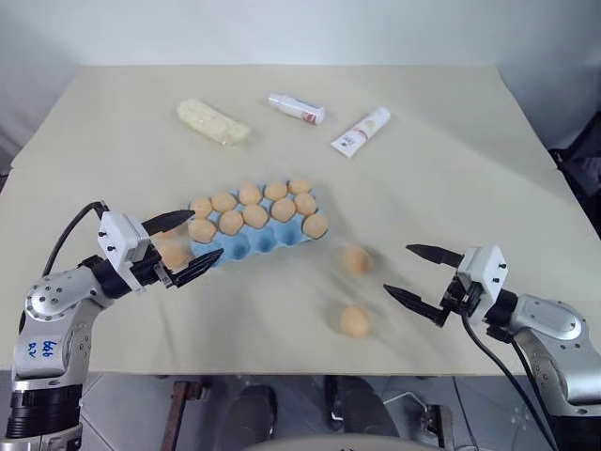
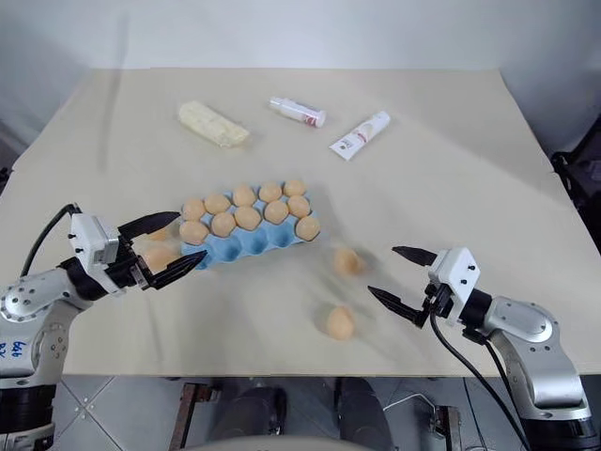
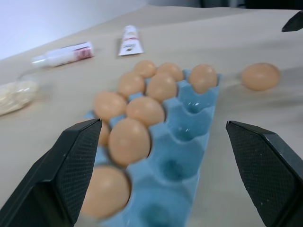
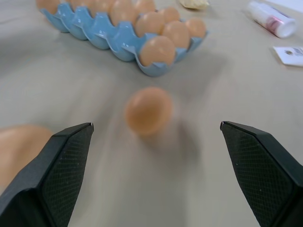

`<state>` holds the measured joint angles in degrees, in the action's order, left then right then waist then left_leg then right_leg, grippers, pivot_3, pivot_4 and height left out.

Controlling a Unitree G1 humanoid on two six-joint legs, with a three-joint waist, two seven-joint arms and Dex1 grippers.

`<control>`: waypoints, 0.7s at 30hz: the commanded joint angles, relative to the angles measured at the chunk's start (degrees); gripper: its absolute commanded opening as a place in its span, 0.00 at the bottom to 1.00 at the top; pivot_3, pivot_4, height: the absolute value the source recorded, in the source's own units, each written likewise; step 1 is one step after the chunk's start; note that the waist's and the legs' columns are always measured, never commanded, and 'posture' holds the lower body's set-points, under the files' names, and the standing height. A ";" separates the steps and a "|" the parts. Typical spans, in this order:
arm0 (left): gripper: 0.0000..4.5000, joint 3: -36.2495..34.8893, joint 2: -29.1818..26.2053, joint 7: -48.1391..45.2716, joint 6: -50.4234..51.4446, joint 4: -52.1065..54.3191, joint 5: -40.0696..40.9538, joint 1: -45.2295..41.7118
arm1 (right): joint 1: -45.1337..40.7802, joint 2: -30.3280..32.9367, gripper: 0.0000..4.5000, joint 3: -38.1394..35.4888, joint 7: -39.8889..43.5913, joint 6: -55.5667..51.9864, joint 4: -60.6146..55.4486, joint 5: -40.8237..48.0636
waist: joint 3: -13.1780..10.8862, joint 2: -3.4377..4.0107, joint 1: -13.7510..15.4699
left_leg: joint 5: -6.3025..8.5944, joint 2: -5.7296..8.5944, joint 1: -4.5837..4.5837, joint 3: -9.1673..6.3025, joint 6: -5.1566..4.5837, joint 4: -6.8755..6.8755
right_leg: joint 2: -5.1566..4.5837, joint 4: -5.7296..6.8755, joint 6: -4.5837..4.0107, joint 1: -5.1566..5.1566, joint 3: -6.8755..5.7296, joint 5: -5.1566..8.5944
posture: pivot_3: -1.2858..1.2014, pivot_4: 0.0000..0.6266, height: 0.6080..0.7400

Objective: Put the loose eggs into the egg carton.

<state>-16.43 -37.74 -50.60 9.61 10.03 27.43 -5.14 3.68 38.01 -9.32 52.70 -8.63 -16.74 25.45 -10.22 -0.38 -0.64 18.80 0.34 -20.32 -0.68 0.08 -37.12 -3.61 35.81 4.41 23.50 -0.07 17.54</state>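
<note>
So both grippers are sitting wide apart and empty right now. The left gripper (image 1: 192,242) hovers at the near-left end of the egg carton (image 1: 246,244), the right gripper (image 1: 411,274) hangs over the table (image 1: 451,169) off to the right, pointing in toward the loose eggs.

Two loose eggs are out on the table between the carton and the right gripper: one egg (image 1: 356,259) just off the carton's right corner, the other egg (image 1: 354,321) closer to the table's front edge. There are also two eggs (image 1: 172,254) at the carton's left end, right by the left gripper's fingers. Can't tell if they're seated in cups or lying beside them. The carton's back two rows look full; the front row shows open cups apart from the right-end one.

Handling-wise, my guess: these are light, smooth, rounded things that'll roll or squirt out if pinched off-centre, and being eggs they probably won't take much squeeze. I'd take one across its short middle, fingers on opposite sides of the widest part, and close gently. The carton looks light too, so it could skid if nudged while setting an egg down.

Beyond the carton: a pale wrapped block (image 1: 213,121), a small bottle (image 1: 297,108) and a tube (image 1: 361,132), all well apart from the action.
</note>
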 commanded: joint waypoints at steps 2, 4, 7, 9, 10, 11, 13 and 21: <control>0.99 1.13 -0.32 -0.24 0.35 -0.19 -0.60 -0.07 | -0.95 0.10 1.00 -1.09 -0.52 -0.72 -2.64 1.51 | 0.00 0.00 -0.01 | 0.00 0.00 0.00 -0.01 0.00 -0.01 | 0.00 0.02 0.00 0.01 -0.01 0.00 | 0.52 0.24 1.00; 0.99 1.48 -0.08 -0.26 0.41 -0.03 -0.59 0.23 | -0.51 0.41 1.00 -1.45 -0.40 -1.11 -3.30 1.85 | 0.00 -0.01 0.25 | 0.00 0.00 0.00 -0.01 0.00 -0.05 | 0.00 0.03 0.01 0.00 -0.02 -0.01 | 0.52 0.24 1.00; 0.99 2.18 -0.03 -2.18 -1.01 0.11 -0.39 1.22 | 1.67 2.03 1.00 -3.52 0.64 -2.55 -5.48 3.47 | 0.00 -0.01 0.54 | 0.00 0.00 0.00 -0.02 0.00 -0.06 | 0.00 0.04 0.01 0.00 -0.01 -0.01 | 0.52 0.24 1.00; 0.99 2.68 -0.28 -4.53 -2.03 -0.12 -0.13 2.31 | 4.08 3.91 1.00 -5.02 2.37 -3.99 -7.68 5.10 | 0.00 -0.01 0.71 | 0.00 0.00 0.00 -0.02 0.00 -0.05 | -0.01 0.01 0.01 -0.01 -0.01 -0.01 | 0.52 0.24 1.00; 0.99 3.04 -0.42 -5.97 -2.82 -0.58 -0.20 3.00 | 6.03 5.45 1.00 -5.56 4.00 -4.71 -9.22 5.74 | 0.00 -0.01 0.81 | 0.00 0.00 -0.03 -0.03 0.00 -0.05 | -0.02 -0.02 0.01 0.00 -0.03 -0.01 | 0.52 0.24 1.00; 0.99 3.44 -0.77 -7.73 -3.40 -0.91 -0.15 3.71 | 8.08 7.03 1.00 -5.82 5.94 -5.34 -10.88 6.41 | 0.00 0.00 0.81 | 0.02 0.00 -0.04 -0.03 -0.03 -0.05 | -0.02 -0.06 0.02 -0.01 -0.03 -0.01 | 0.52 0.24 1.00; 0.99 4.47 -2.05 -11.33 -4.21 -1.78 -0.51 5.04 | 10.73 9.06 1.00 -5.56 7.75 -6.64 -13.57 7.39 | -0.01 -0.03 0.77 | 0.03 0.00 -0.03 -0.05 -0.04 -0.01 | -0.03 -0.12 0.02 -0.03 -0.05 -0.01 | 0.52 0.24 1.00; 0.99 8.14 -4.78 -21.13 -11.34 -4.49 -2.36 6.98 | 7.61 8.40 1.00 4.76 8.18 -6.35 -13.14 2.25 | -0.03 -0.07 0.55 | 0.00 -0.03 0.08 0.00 -0.06 -0.06 | -0.03 -0.10 -0.08 -0.10 0.03 -0.09 | 0.52 0.24 1.00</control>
<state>-8.48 -42.10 -70.37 -0.16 5.12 24.80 2.34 12.40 46.92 -5.89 60.83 -16.15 -29.63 29.01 -10.25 -0.45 -0.10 18.80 0.30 -20.27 -0.69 0.02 -37.20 -3.65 35.70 4.33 23.40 -0.05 17.44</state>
